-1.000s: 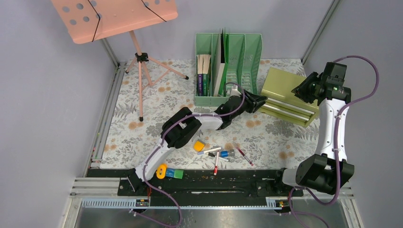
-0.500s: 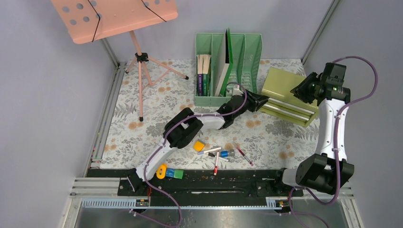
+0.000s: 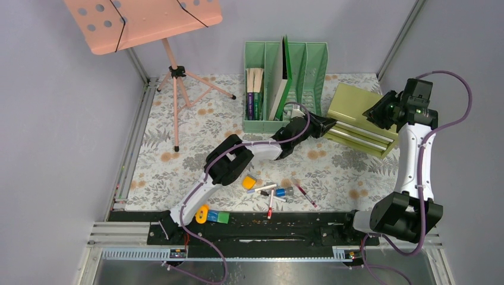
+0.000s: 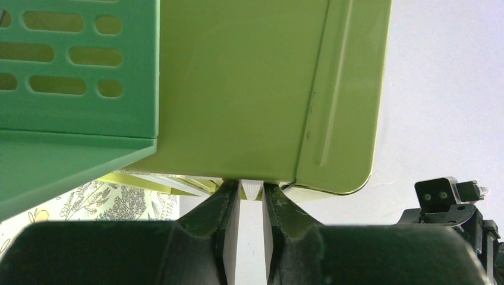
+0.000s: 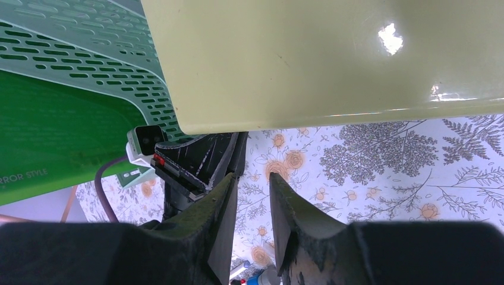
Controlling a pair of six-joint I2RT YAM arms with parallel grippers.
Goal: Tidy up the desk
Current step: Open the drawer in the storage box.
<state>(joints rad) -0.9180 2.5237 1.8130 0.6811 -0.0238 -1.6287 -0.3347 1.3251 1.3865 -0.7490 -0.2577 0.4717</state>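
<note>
A: From above, the left end effector [image 3: 324,124] meets the left end of the olive drawer box [image 3: 356,113], but its fingers are hard to make out there.
B: Its wrist camera shows them with a thin slit between them. A pale piece at the box's edge sits between the tips. I cannot tell whether it is clamped.
A: And the right end effector [image 5: 254,178]?
B: Its own camera shows it partly apart and empty, by the box's edge.
A: What is around the box?
B: Far to its left is a pink music stand [image 3: 142,21]. Just left is a green file rack [image 3: 297,65] with books [image 3: 255,95]. Loose pens [image 3: 270,191] lie left of the box, nearer the arms.
A: The surface [image 3: 178,166]?
B: Pale cloth with grey-green ferns and orange flowers, railed in metal, lying under the box.
</note>
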